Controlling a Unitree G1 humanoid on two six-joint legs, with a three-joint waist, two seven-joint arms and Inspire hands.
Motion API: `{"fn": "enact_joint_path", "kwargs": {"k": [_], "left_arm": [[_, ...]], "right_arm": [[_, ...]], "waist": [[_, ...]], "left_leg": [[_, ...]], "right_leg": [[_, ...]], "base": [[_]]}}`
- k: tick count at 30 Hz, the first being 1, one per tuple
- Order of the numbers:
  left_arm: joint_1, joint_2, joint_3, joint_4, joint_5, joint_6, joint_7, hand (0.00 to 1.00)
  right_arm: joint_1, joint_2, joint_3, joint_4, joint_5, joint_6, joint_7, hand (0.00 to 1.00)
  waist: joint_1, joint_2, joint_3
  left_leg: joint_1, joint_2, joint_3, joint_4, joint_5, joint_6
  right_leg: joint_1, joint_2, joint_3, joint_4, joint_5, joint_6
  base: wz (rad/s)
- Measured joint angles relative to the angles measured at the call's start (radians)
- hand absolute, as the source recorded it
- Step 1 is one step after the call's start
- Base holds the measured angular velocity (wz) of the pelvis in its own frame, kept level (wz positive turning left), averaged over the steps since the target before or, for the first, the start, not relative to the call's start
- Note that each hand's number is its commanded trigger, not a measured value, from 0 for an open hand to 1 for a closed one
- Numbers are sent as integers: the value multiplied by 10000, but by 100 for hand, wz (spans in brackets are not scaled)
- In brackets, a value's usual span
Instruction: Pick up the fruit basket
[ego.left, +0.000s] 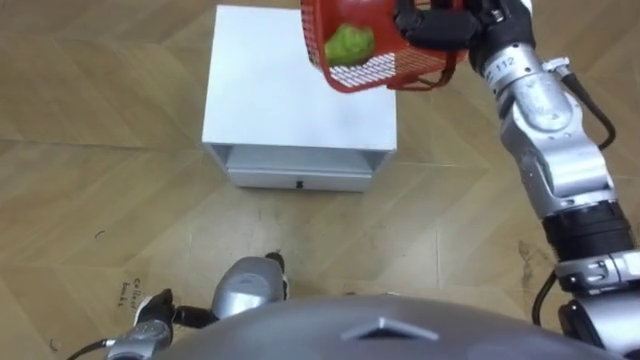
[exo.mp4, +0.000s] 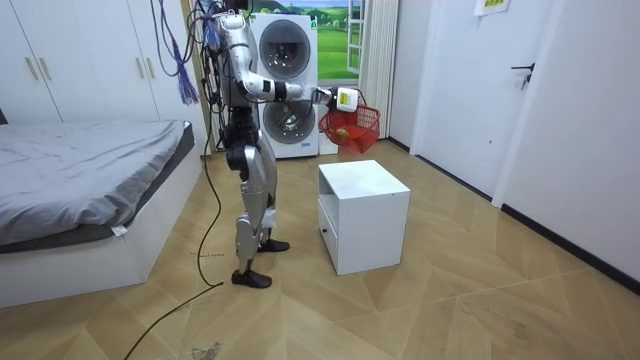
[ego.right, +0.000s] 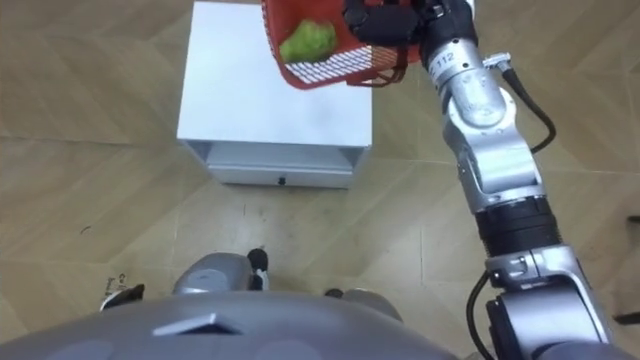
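The red mesh fruit basket (ego.left: 385, 66) hangs in the air over the far right corner of the white cabinet (ego.left: 270, 100), clear of its top. A green fruit (ego.left: 349, 44) lies inside it. My right hand (ego.left: 435, 25) is stretched forward at the end of its arm, black fingers curled round the basket's rim or handle. In the room view the basket (exo.mp4: 352, 127) dangles from that hand (exo.mp4: 330, 97) above the cabinet (exo.mp4: 365, 210). My left hand (ego.left: 150, 312) is low at my side, too small to read.
The cabinet has an open slot and a drawer front (ego.left: 300, 180) facing me. I stand on wooden floor (ego.left: 100, 200) right before it. A bed (exo.mp4: 90, 170) is at the room view's left, a washing machine (exo.mp4: 285, 85) behind me, a door (exo.mp4: 520, 100) at its right.
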Motion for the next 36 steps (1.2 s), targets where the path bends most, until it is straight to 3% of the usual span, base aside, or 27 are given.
{"fn": "enact_joint_path", "kwargs": {"k": [6,10,13,15,17,20,22,24,27,29,30,31,32,33,36], "left_arm": [[93,9,12,-63,160,191,-547,0],[107,3,157,-252,143,177,-689,0],[90,-1,164,-253,128,180,-764,0],[95,15,152,-233,121,180,-766,0],[81,111,79,-6,127,148,-766,0],[-179,224,-11,12,121,25,-766,0],[-350,388,-112,-35,127,-59,-752,0],[-486,495,-138,-62,129,-75,-739,0],[-535,514,-267,38,133,-113,-731,0],[-467,536,-569,-22,131,-133,-672,0],[-433,533,-597,-21,132,-131,-669,0],[-321,540,-616,-14,143,-95,-670,0],[-173,452,-654,0,137,-57,-649,0],[-52,396,-679,4,142,-38,-674,0],[13,430,-660,15,138,-34,-695,0]], "right_arm": [[-2,451,-1,581,0,15,-32,100],[12,653,19,919,-293,15,-26,100],[32,640,153,970,-368,31,-32,100],[34,656,438,1117,-370,35,-29,100],[33,659,707,1452,-332,34,49,100],[-3,705,694,1880,-456,32,53,100],[18,785,697,2007,-511,33,46,100],[20,859,697,2015,-590,33,63,100],[-8,870,689,2238,-581,32,92,100],[-70,879,697,2529,-572,30,143,100],[-113,900,708,2635,-571,31,188,100],[-116,943,732,2692,-528,31,192,100],[-156,910,771,2694,-505,31,240,100],[-208,912,798,2695,-489,13,279,100],[-211,934,800,2842,-317,10,279,100]], "waist": [[200,51,0],[236,84,-1],[262,176,30],[278,232,31],[255,199,60],[226,269,110],[219,353,156],[215,342,149],[213,438,159],[266,452,152],[273,442,145],[266,405,125],[293,489,71],[282,666,78],[351,762,98]], "left_leg": [[-166,-42,9,441,-187,164],[-127,-219,-14,556,-359,292],[-230,-298,127,883,-720,433],[-176,-246,377,1044,-934,552],[21,-344,515,1228,-1178,761],[47,-484,427,1492,-1417,1048],[14,-511,217,1555,-1480,1156],[-86,-501,99,1540,-1460,1228],[9,-572,-157,1500,-1498,1332],[127,-615,-380,1376,-1521,1330],[168,-630,-444,1335,-1529,1317],[214,-728,-541,1258,-1569,1281],[270,-710,-557,1166,-1637,1251],[323,-668,-693,1093,-1666,1227],[386,-579,-776,879,-1653,1165]], "right_leg": [[-1,-41,-6,108,-18,81],[3,-328,-134,497,-290,245],[-276,-520,-145,1334,-488,445],[-728,-719,-126,2503,-496,462],[-1186,-1193,-168,3928,-466,500],[-1558,-1460,-115,4847,-72,572],[-1855,-1412,-43,4932,74,551],[-2193,-1152,300,4559,-145,645],[-2380,-684,414,2891,-219,600],[-2405,-317,412,1331,357,312],[-2410,-256,404,1093,646,291],[-2369,-140,416,873,1613,178],[-2269,-148,315,802,1537,61],[-2134,-100,215,663,1537,57],[-2095,-36,47,620,1480,21]], "base": [[0],[8],[-15],[-24],[-13],[3],[6],[13],[36],[41],[35],[26],[27],[16],[15]]}}
